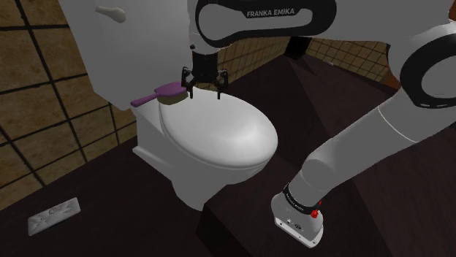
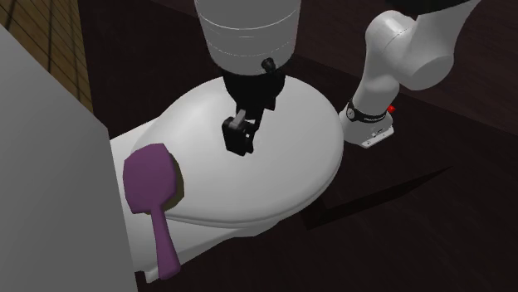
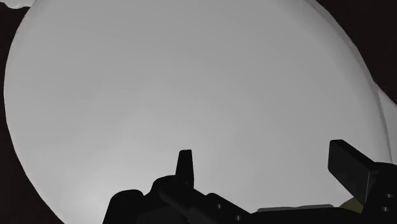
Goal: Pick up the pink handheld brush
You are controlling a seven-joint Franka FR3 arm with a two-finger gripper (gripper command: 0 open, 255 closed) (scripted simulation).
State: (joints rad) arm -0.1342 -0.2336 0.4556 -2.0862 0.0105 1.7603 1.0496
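The gripper [image 1: 205, 90] is held spread wide and empty over the toilet lid [image 1: 226, 135], just beside the purple brush [image 1: 169, 93] laid flat between lid and tank [image 1: 124, 58], seemingly readied for straddling its head.

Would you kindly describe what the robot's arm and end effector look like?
The arm has rounded white links with dark joints; one dark band reads FRANKA EMIKA in white. The end effector is all black, with two fingers.
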